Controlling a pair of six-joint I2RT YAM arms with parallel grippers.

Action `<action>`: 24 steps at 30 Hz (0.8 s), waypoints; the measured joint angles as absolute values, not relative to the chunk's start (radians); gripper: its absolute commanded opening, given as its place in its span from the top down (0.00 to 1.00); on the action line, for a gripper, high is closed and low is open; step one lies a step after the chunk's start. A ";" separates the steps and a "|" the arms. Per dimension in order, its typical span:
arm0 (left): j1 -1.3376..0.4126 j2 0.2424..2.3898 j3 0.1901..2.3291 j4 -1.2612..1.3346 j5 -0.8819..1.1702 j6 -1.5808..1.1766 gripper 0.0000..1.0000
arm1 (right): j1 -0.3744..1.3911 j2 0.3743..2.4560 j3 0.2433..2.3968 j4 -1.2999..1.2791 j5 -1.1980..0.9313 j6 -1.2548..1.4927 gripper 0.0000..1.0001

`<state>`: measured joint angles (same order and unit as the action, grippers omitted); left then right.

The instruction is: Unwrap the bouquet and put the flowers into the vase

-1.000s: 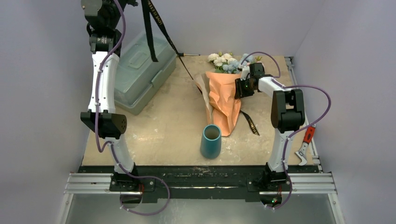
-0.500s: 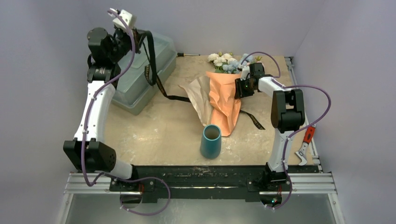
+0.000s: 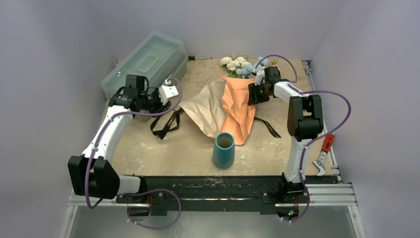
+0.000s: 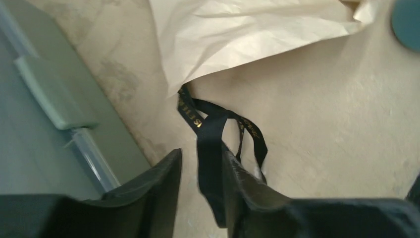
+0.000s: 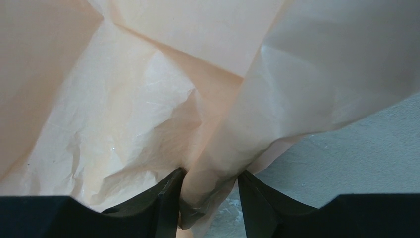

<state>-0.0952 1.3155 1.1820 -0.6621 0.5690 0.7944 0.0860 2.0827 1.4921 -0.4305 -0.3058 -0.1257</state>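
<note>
- Three pale lavender walls (image 3: 223,25) are closing in a scuffed beige tabletop (image 3: 163,148); a translucent grey-green plastic toolbox (image 3: 143,62) is sitting at 10 o'clock and a red-handled adjustable wrench is lying near the table's right edge at 4 o'clock.
- At 1 o'clock the bouquet (image 3: 238,106) of orange and tan kraft paper is lying flat, its cream and pale blue flowers (image 3: 240,65) pointing to 12 o'clock, with the tan sheet (image 3: 205,106) fanning out toward 9 o'clock.
- Just beside its stem end, at 6 o'clock, the small teal tapered vase (image 3: 224,148) is standing upright.
- The right gripper (image 5: 212,172) is pinching a fold of the wrapping paper.
- The left gripper (image 4: 201,151) is standing narrowly parted, the black gold-lettered ribbon (image 4: 210,139) running loosely between its fingers.
- Compared with a second ago, the left arm is no longer raised high with the ribbon stretched; it is low beside the toolbox, the ribbon is lying slack on the table, and the tan sheet is spreading wider.
</note>
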 measured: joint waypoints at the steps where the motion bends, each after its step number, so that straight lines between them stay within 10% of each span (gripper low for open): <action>1: -0.104 1.320 1.165 -0.704 0.567 0.830 0.53 | 0.086 2.082 1.492 -0.430 -0.306 -0.128 0.49; 16: -0.157 1.523 1.095 -0.521 0.507 0.814 0.61 | 0.085 2.072 1.493 -0.456 -0.332 -0.139 0.41; 24: -0.182 1.683 1.070 -0.406 0.434 0.807 0.38 | 0.085 2.069 1.493 -0.463 -0.334 -0.144 0.41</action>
